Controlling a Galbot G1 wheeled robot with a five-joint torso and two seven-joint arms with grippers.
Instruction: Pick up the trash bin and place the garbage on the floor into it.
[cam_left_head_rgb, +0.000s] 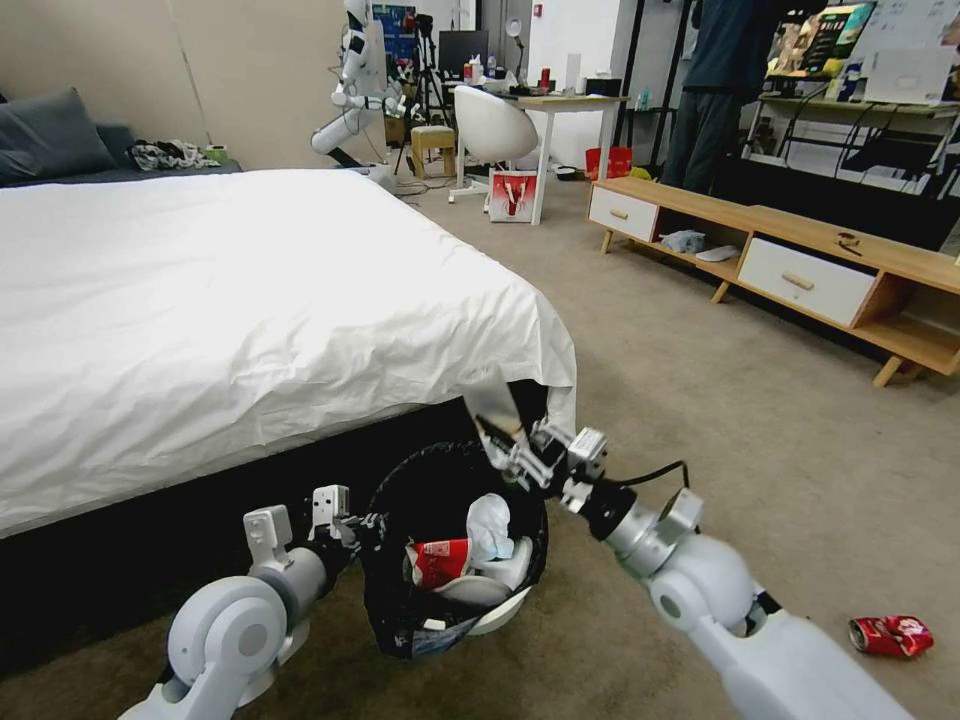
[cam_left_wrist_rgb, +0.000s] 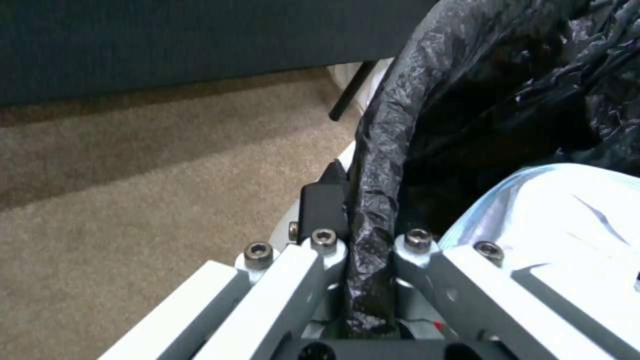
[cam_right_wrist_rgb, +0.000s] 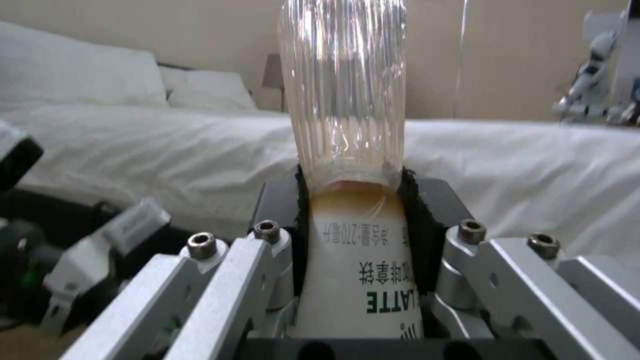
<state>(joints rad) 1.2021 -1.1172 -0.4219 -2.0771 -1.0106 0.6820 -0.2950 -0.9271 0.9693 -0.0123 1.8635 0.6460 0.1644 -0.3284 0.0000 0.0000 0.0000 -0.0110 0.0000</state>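
The trash bin (cam_left_head_rgb: 400, 610), white with a black bag (cam_left_wrist_rgb: 393, 130) over its rim, hangs tilted just above the floor (cam_left_head_rgb: 700, 400) at the bed's corner. My left gripper (cam_left_head_rgb: 365, 525) (cam_left_wrist_rgb: 370, 235) is shut on its bagged rim. Inside lie a crushed red can (cam_left_head_rgb: 440, 560) and white tissue (cam_left_head_rgb: 490, 525). My right gripper (cam_left_head_rgb: 505, 440) (cam_right_wrist_rgb: 353, 200) is shut on a clear plastic bottle (cam_left_head_rgb: 495, 408) (cam_right_wrist_rgb: 343, 100) with a white latte label, held just above the bin's far rim. Another piece of garbage, a crushed red can (cam_left_head_rgb: 890, 635), lies on the carpet to the right.
The white-sheeted bed (cam_left_head_rgb: 250, 300) fills the left, its dark base right behind the bin. A low wooden TV bench (cam_left_head_rgb: 800, 270) runs along the right. A white chair (cam_left_head_rgb: 495, 125), desk and another robot (cam_left_head_rgb: 355, 90) stand far back. Open carpet lies between.
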